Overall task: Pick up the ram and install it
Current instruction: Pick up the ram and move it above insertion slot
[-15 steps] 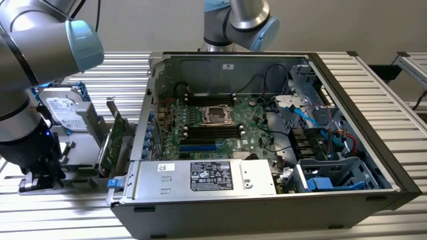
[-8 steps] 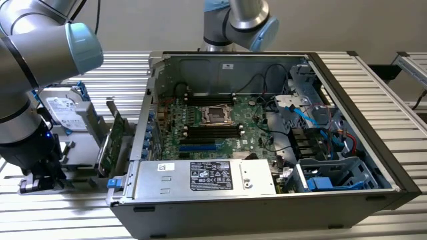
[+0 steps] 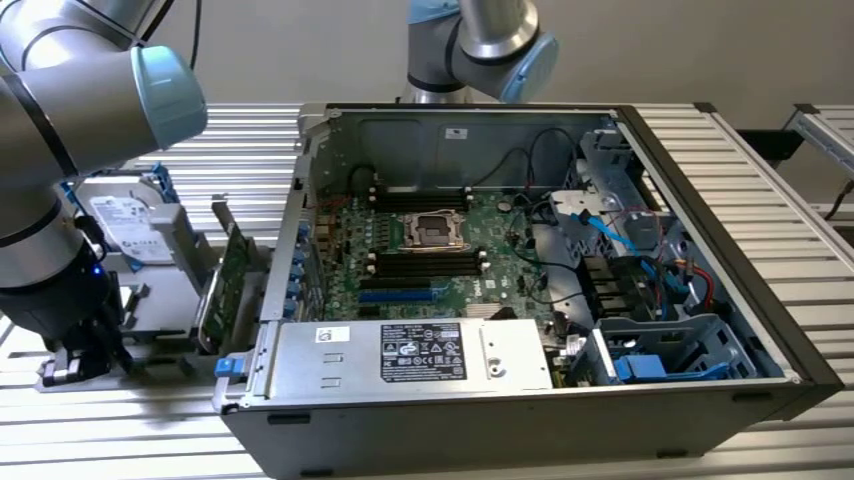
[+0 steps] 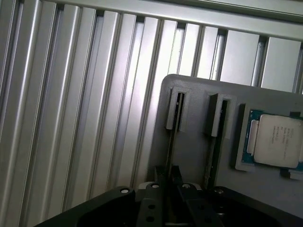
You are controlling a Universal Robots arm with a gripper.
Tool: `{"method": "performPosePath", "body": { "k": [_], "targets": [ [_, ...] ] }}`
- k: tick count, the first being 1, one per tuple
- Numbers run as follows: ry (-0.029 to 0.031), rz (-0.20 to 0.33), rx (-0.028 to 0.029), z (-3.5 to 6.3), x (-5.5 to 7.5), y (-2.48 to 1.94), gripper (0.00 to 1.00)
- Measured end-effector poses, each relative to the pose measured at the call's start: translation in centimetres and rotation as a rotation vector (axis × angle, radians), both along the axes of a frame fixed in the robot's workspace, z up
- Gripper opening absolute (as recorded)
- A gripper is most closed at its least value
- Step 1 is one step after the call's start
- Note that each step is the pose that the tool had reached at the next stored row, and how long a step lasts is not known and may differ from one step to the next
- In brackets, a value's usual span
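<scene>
Standing on edge in a slot of the grey tray (image 4: 194,151), the ram (image 4: 170,146) shows as a thin dark strip, its far end seated in a raised grey guide (image 4: 174,111). The fingers (image 4: 176,176) are drawn in close on either side of its near end, with no gap visible between them and the board, so they appear clamped on it. The ram sits low in its slot. A second guide (image 4: 218,116) stands just beside the first, with another thin strip running from it. A CPU (image 4: 274,142) lies flat in a recess of the same tray, beyond the second guide.

In the exterior view the arm (image 3: 54,200) reaches down over this tray at the exterior view's left. A hard drive (image 3: 127,220) stands behind it, and a green card (image 3: 227,285) stands upright between tray and case (image 3: 707,200). The case lies open on the slatted desk (image 4: 71,118), motherboard (image 3: 414,250) facing up, black slots (image 3: 427,262) near the socket (image 3: 434,228), and power supply (image 3: 414,350) along the near edge. A second arm (image 3: 481,40) stands behind the case.
</scene>
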State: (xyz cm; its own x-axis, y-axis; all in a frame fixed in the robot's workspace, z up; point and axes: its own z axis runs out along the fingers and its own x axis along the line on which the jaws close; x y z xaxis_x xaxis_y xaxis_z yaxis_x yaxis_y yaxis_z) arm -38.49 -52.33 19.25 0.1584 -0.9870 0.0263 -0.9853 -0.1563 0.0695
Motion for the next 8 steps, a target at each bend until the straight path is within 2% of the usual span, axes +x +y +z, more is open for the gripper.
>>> {"method": "performPosePath", "body": {
  "k": [8],
  "targets": [
    [0.0000,0.000,0.0000,0.00,0.00,0.00,0.16]
  ]
}}
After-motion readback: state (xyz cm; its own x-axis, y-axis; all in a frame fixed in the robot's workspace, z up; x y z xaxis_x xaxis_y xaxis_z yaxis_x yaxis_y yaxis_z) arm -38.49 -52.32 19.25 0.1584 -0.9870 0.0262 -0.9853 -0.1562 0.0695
